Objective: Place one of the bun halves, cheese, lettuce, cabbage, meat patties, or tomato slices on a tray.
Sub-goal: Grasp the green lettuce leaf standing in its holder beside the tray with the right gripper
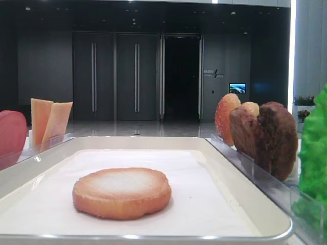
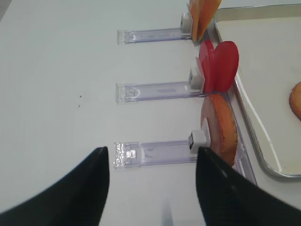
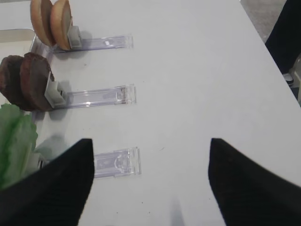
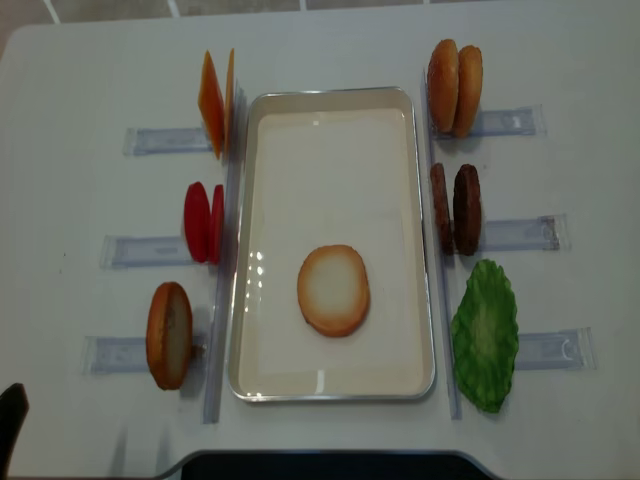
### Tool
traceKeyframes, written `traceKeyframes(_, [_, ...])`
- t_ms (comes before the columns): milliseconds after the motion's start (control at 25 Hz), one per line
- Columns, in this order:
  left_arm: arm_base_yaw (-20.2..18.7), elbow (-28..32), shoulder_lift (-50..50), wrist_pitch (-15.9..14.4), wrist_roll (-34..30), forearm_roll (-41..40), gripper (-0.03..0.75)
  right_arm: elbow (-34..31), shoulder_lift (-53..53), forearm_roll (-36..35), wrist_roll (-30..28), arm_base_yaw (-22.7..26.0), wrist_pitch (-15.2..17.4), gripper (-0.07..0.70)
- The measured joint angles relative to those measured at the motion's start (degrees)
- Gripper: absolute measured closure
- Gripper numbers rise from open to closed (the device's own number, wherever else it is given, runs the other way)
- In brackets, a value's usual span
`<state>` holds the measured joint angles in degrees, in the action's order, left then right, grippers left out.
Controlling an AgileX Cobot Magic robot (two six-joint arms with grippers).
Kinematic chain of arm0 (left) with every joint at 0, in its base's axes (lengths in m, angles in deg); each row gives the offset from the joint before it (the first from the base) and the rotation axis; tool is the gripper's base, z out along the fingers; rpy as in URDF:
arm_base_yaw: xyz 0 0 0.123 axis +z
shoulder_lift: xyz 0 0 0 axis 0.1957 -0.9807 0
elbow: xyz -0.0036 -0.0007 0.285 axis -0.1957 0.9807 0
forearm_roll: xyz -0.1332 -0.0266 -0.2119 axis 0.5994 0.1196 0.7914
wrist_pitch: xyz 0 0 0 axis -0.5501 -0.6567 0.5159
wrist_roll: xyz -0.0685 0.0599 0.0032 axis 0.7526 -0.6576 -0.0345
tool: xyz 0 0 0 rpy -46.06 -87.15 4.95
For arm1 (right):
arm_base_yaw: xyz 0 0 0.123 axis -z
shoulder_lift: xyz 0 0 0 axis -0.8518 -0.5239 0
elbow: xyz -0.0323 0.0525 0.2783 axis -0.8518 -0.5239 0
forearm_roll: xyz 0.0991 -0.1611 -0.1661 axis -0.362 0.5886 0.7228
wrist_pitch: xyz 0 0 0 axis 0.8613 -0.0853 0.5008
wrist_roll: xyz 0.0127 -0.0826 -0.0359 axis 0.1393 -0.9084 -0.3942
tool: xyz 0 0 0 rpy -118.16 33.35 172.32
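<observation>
One bun half (image 4: pixel 333 290) lies flat, pale face up, on the white tray (image 4: pixel 330 96). Beside the tray, upright in clear holders, stand cheese (image 4: pixel 215 100), tomato slices (image 4: pixel 203 222) and a bun half (image 4: pixel 170 335) on the left. On the right stand two bun halves (image 4: pixel 455 88), meat patties (image 4: pixel 455 208) and lettuce (image 4: pixel 485 335). Cabbage is out of view. My left gripper (image 2: pixel 150 150) is open and empty over the table, left of the bun half's holder (image 2: pixel 150 153). My right gripper (image 3: pixel 149 141) is open and empty, right of the lettuce (image 3: pixel 16 141).
Clear plastic holder tracks (image 4: pixel 510 122) stick out sideways from the tray on both sides. White tabletop (image 3: pixel 202 70) stretches beyond them to the table's right edge. A dark curved edge (image 4: pixel 320 465) runs along the table's front.
</observation>
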<state>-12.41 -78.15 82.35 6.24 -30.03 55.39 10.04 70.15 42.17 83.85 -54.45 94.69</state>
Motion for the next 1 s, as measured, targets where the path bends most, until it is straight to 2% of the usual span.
traceKeyframes(640, [0.0,0.0,0.0,0.0,0.0,0.0,0.312,0.0,-0.1,-0.1,0.0,0.0,0.0,0.118])
traceKeyframes(1000, [0.0,0.0,0.0,0.0,0.0,0.0,0.362,1.8,-14.5,-1.3,0.0,0.0,-0.4,0.118])
